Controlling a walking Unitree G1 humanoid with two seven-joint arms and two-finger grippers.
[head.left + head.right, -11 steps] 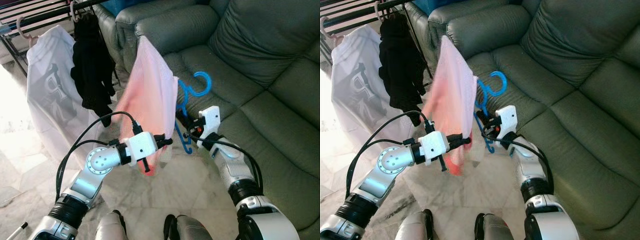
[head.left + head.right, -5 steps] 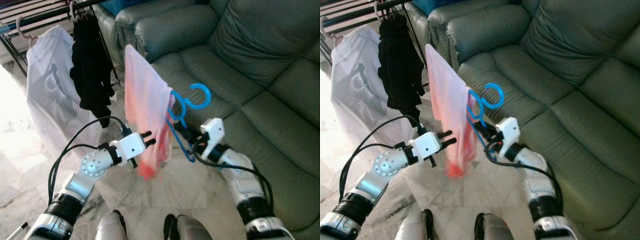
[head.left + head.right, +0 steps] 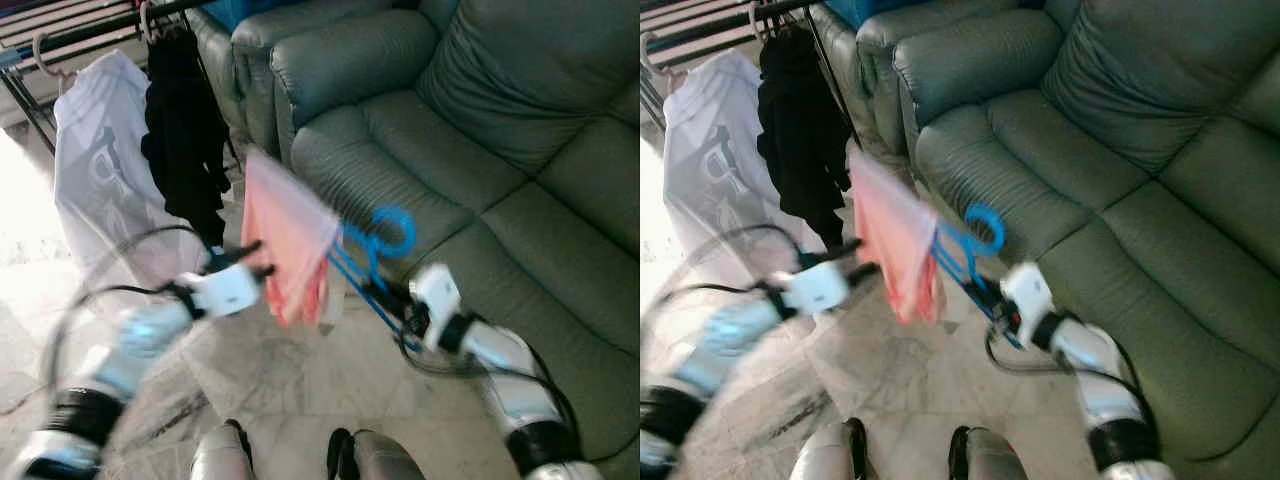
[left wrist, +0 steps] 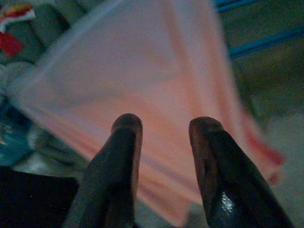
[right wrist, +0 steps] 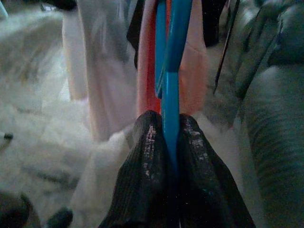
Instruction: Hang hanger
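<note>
One blue hanger with apparently one pink garment, right pincer clamping it.

Motion blur smears the left arm and its cables at lower left of the head view, leaving the left pincer a white streak. The pink garment is soft-edged at frame centre, and it hides much of the blue hanger behind it. At upper left the drying rack is cut off by the frame's top edge. The sofa runs off the right edge. The right arm leaves at lower right.
</note>
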